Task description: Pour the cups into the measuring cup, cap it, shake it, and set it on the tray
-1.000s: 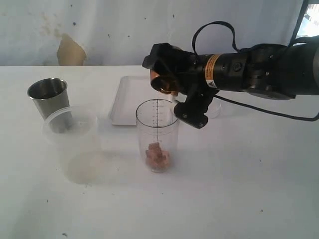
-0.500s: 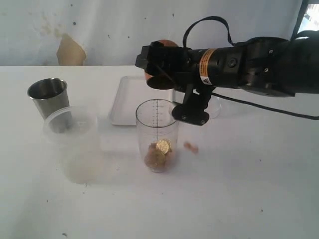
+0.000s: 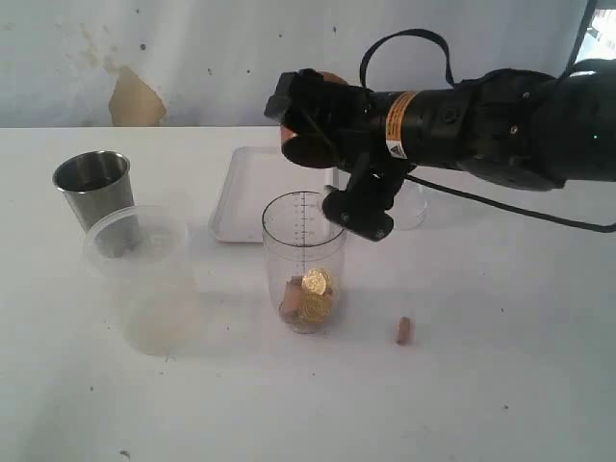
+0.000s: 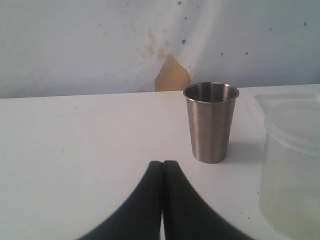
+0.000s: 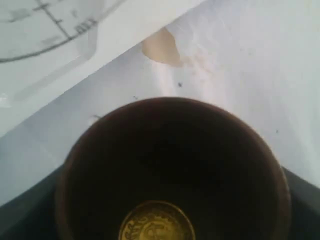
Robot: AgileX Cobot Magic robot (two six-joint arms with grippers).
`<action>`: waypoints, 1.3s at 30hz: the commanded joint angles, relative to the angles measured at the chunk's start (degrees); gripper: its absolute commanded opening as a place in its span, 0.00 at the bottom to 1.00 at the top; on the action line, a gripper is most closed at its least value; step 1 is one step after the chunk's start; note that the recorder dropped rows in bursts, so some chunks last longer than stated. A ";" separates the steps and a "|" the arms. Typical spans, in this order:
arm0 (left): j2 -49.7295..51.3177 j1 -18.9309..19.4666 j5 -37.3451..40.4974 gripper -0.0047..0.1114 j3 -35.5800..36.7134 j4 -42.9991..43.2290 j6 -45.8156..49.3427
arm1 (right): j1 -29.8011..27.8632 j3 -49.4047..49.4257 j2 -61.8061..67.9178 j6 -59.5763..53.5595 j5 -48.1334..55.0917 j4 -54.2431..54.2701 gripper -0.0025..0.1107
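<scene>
Measuring cup [image 3: 303, 252] is stood upright on the bench [image 3: 481, 395] just in front of the tray [image 3: 241, 197], with gold coins [image 3: 314, 285] and brownish bits seen at its bottom, and one small brown piece [image 3: 405, 331] is seen lying on the bench beside it. The copper-coloured cup [image 5: 172, 165] is held tipped above its mouth by the right fingers [image 3: 298, 102], which are clamped around it, and a gold coin [image 5: 157, 223] is seen inside. The left fingers [image 4: 147, 205] are pressed together, empty, near the steel tumbler [image 4: 210, 122].

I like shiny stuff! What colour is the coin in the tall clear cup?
Gold coin, exterior view.
</scene>
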 commanded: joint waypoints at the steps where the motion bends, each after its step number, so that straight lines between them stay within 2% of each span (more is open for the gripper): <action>1: -0.29 -0.25 -0.41 0.04 0.02 -0.02 -0.41 | 0.11 -1.10 -0.56 2.12 -2.11 19.77 0.02; 6: -0.29 -0.25 -0.41 0.04 0.02 -0.02 -0.41 | -0.96 -3.44 -0.67 6.84 -3.74 45.28 0.02; 10: -0.29 -0.25 -0.41 0.04 0.02 -0.02 -0.41 | -4.59 -3.79 -1.35 16.67 -9.74 62.17 0.02; 12: -0.29 -0.25 -0.41 0.04 0.02 -0.02 -0.41 | -7.42 -3.79 -1.61 23.18 -11.46 67.71 0.02; 15: -0.29 -0.25 -0.41 0.04 0.02 -0.02 -0.41 | -12.59 -3.79 -1.61 38.14 -9.41 67.90 0.02; 18: -0.29 -0.25 -0.41 0.04 0.02 -0.02 -0.41 | -17.16 -2.72 -1.48 54.77 -6.83 60.87 0.02; 21: -0.29 -0.25 -0.41 0.04 0.02 -0.02 -0.41 | -18.77 0.34 -1.71 64.81 -9.00 37.68 0.02; 24: -0.29 -0.25 -0.41 0.04 0.02 -0.02 -0.41 | -18.77 4.13 -2.93 63.75 -17.13 11.67 0.02; 26: -0.29 -0.25 -0.41 0.04 0.02 -0.02 -0.41 | -18.77 5.83 -3.70 59.90 -26.42 1.16 0.02; 28: -0.29 -0.25 -0.41 0.04 0.02 -0.02 -0.41 | -18.77 6.00 -3.98 56.52 -32.55 -0.83 0.02; 31: -0.29 -0.25 -0.41 0.04 0.02 -0.02 -0.41 | -18.31 6.00 -4.62 56.09 -36.55 -1.22 0.02; 39: -0.29 -0.25 -0.41 0.04 0.02 -0.02 -0.41 | -13.47 6.00 -4.96 39.14 -26.71 -1.84 0.02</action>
